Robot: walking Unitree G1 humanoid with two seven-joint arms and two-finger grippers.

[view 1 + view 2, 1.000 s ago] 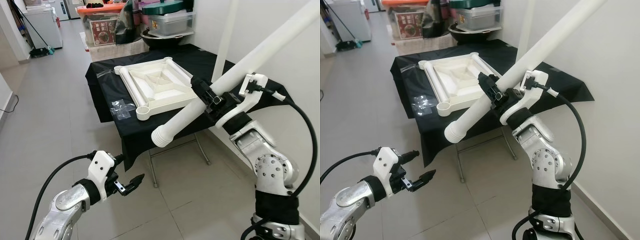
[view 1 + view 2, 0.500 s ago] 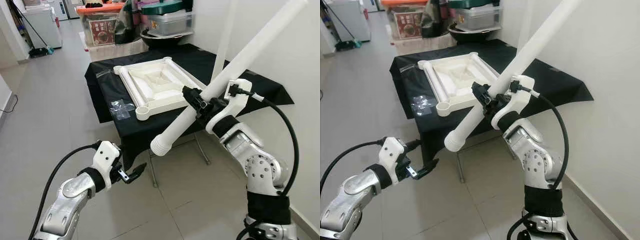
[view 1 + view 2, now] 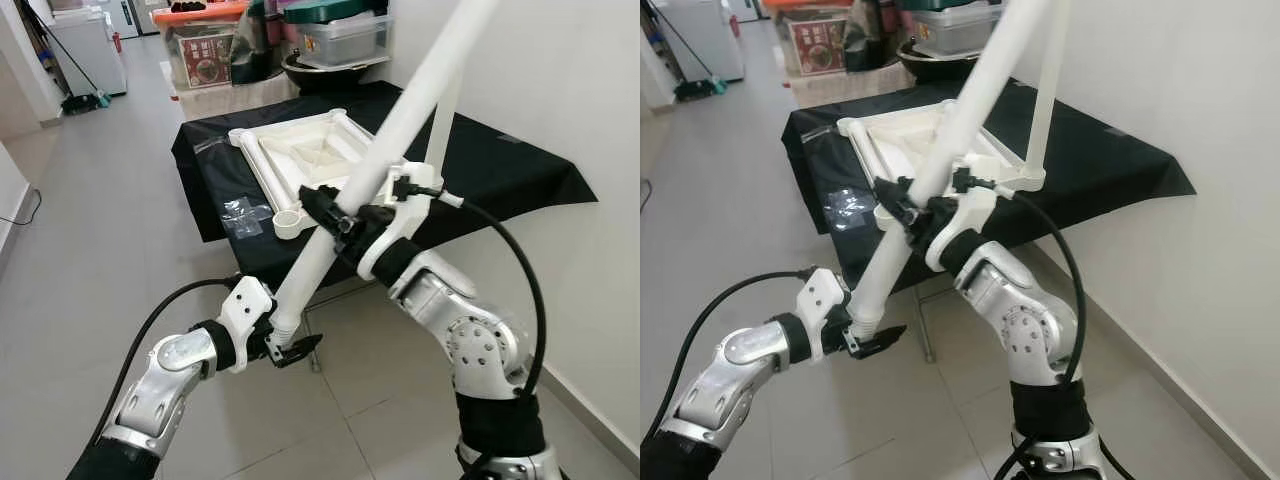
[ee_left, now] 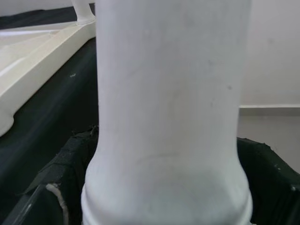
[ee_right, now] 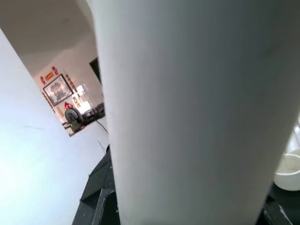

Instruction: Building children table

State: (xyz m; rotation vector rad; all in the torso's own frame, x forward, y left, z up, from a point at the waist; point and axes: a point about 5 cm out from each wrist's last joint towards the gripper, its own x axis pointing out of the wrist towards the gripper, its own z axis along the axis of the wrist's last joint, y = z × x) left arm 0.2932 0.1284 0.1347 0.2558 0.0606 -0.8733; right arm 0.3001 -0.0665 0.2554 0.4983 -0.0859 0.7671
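Observation:
A long white table leg (image 3: 390,130) slants up from low left to high right. My right gripper (image 3: 335,215) is shut on its middle. The leg's ribbed lower end (image 3: 285,322) sits between the fingers of my left gripper (image 3: 292,338), which is still open around it; in the left wrist view black fingers (image 4: 61,178) stand open on both sides of the tube. The white tabletop (image 3: 310,165) lies upside down on the black-draped table (image 3: 500,165). Another white leg (image 3: 445,115) stands upright in its near right corner.
A clear plastic bag (image 3: 243,212) lies on the cloth by the tabletop's near corner socket (image 3: 288,223). Storage boxes (image 3: 205,55) and tubs (image 3: 335,35) stand behind the table. A white wall (image 3: 560,80) runs along the right. Tiled floor (image 3: 90,230) opens to the left.
My right gripper has swung the leg left and steeper. My left arm has moved and its gripper has come onto the leg's lower end.

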